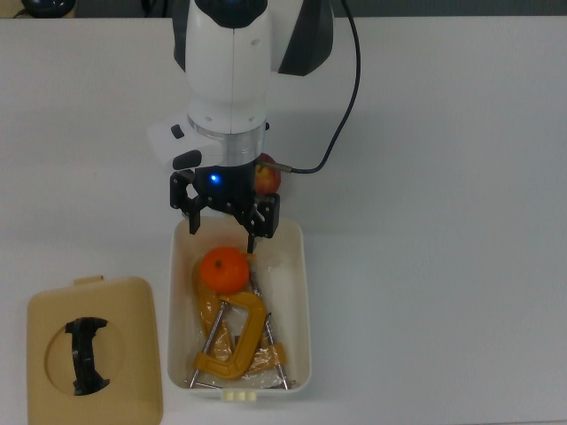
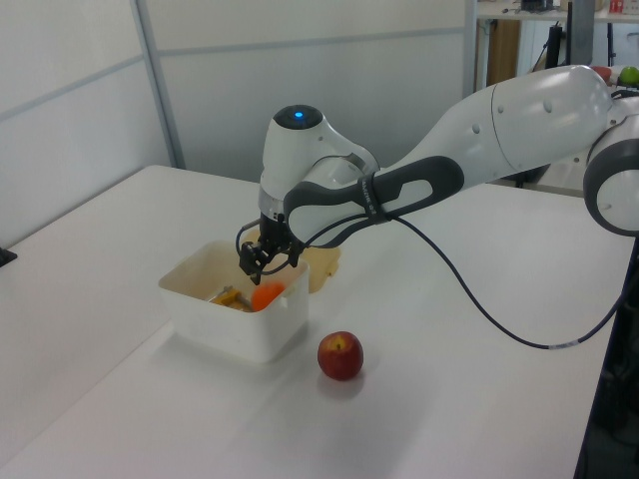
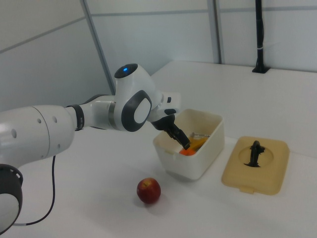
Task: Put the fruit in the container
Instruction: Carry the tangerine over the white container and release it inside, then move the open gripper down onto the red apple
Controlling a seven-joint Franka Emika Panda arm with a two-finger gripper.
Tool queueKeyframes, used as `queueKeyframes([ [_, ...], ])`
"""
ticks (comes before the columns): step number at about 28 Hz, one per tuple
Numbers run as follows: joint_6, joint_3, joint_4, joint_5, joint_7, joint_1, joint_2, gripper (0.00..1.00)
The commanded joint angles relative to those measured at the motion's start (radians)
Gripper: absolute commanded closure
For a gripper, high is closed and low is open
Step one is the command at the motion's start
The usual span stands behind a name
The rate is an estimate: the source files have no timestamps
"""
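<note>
In the top view I see the black two-finger end effector (image 1: 224, 232) hanging over the near end of the cream-white rectangular plastic tub (image 1: 298, 292), fingers spread and holding nothing. The bright round orange fruit (image 1: 223, 270) sits just below them inside the tub, resting on the yellow metal C-clamps (image 1: 232, 338). My worry is that perch: on uneven clamps the orange could roll or get nudged if I lift carelessly. The red-yellow apple (image 1: 268, 174) is half hidden behind the wrist, outside the tub on the white surface (image 1: 443, 177). A tan lid with a black handle (image 1: 93, 351) lies at the top view's left.

In the left view the arm reaches across from the left view's right, wrist bent down, the end effector (image 2: 264, 258) inside the tub's rim. The apple (image 2: 340, 355) lies just beside the tub's wall; a low sweep towards it could clip the rim.

In the right view the fingers point steeply down into the tub, above the orange (image 3: 186, 151).
</note>
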Motion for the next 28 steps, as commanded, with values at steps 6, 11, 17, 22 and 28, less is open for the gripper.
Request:
queueKeyframes([
  [6, -0.062, -0.004, -0.001, -0.003, 0.009, 0.007, -0.055, 0.00],
  [11, -0.236, 0.034, -0.008, 0.000, -0.087, 0.007, -0.072, 0.00],
  [17, -0.313, 0.074, -0.113, 0.001, -0.104, 0.007, -0.145, 0.00],
  [22, -0.313, 0.094, -0.241, 0.001, -0.141, 0.009, -0.219, 0.00],
  [28, -0.293, 0.099, -0.308, -0.014, -0.144, 0.026, -0.217, 0.00],
])
